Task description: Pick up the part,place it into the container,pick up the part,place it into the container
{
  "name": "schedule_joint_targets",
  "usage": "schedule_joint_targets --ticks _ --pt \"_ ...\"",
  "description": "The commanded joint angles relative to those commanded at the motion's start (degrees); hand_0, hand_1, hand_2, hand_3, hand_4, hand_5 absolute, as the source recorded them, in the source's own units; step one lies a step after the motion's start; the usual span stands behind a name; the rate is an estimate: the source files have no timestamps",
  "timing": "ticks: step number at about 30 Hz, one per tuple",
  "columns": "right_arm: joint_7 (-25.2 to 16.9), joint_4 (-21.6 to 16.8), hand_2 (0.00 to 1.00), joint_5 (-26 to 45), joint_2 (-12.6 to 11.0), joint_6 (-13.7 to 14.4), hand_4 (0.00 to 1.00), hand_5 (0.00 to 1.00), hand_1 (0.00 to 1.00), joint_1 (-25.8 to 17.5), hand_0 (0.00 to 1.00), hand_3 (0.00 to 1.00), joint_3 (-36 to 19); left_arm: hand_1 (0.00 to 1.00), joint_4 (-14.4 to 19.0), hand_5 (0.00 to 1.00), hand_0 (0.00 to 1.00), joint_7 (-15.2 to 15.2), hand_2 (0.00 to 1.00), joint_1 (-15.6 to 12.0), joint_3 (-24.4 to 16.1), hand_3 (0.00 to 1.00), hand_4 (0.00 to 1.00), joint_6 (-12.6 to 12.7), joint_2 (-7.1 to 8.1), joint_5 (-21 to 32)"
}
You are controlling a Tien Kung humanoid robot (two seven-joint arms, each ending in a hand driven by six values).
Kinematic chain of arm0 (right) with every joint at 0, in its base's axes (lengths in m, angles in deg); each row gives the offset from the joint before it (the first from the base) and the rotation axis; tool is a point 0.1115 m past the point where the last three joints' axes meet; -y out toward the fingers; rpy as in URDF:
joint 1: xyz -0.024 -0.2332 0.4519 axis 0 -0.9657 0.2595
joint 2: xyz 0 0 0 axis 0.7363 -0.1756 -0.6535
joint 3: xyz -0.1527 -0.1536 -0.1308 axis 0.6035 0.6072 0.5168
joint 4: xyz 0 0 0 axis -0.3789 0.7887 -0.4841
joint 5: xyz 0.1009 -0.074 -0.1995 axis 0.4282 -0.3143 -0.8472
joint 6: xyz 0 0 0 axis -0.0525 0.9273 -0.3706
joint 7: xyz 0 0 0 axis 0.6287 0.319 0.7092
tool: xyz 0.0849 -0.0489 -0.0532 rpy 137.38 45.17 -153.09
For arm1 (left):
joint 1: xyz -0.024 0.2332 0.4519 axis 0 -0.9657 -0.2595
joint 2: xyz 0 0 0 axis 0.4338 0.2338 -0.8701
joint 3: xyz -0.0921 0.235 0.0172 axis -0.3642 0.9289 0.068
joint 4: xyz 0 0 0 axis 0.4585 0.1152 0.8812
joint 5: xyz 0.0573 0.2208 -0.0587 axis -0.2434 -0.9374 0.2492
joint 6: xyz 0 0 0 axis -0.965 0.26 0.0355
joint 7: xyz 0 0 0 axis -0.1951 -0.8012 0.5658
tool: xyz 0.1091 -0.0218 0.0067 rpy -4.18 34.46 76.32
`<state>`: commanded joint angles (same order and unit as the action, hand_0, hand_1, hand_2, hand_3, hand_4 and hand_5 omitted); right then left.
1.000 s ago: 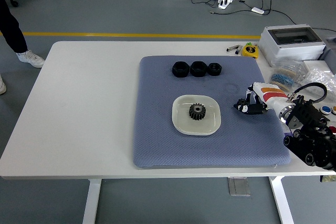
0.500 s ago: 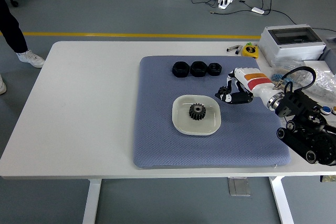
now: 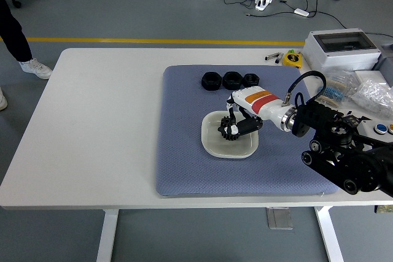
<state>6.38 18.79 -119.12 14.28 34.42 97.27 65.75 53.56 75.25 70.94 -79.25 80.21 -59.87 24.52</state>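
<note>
Reaching in from the right, the right hand (image 3: 236, 124) sits over the middle of the dish (image 3: 212, 145), its dark fingers (image 3: 232, 131) curled down around the gear (image 3: 227, 131) that lies inside. Whether they press the gear or only cage it, I cannot tell; the fingers hide most of it. Dish rests mid-mat on the blue mat (image 3: 184, 164). Three black parts (image 3: 231, 80) stand in a row at the mat's far edge, close to the hand in view but untouched. Left arm not seen. Clutter at the table's right edge: grey box (image 3: 341, 48), bagged items (image 3: 374, 93). Judgement: the gear is already in the dish, so this looks like the placing step, or a grasp of the gear; which one is unclear from one view. Either way, to do it well: keep the wrist level so the gear stays flat, avoid dragging fingertips on the dish rim since the shallow dish could slide on the mat, and open or close all the fingers together so the toothed edge does not snag. Lift straight up before swinging toward the far row.
</note>
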Motion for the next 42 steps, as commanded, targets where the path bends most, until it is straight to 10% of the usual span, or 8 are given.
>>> schedule_joint_targets --ticks 17,42 --pt "-1.0 11.9 0.378 -1.6 4.2 -5.3 0.998 0.518 0.165 3.2 0.059 0.58 2.6 0.723 0.1 0.656 0.711 0.0 0.755 0.4 0.3 0.665 0.684 0.0 0.23 0.2" --pt "-1.4 7.3 0.4 -1.2 -1.2 -6.1 0.998 0.503 0.191 2.0 0.068 0.579 -10.9 0.725 0.1 0.659 0.714 0.0 0.754 0.3 0.2 0.662 0.689 -0.1 0.26 0.0"
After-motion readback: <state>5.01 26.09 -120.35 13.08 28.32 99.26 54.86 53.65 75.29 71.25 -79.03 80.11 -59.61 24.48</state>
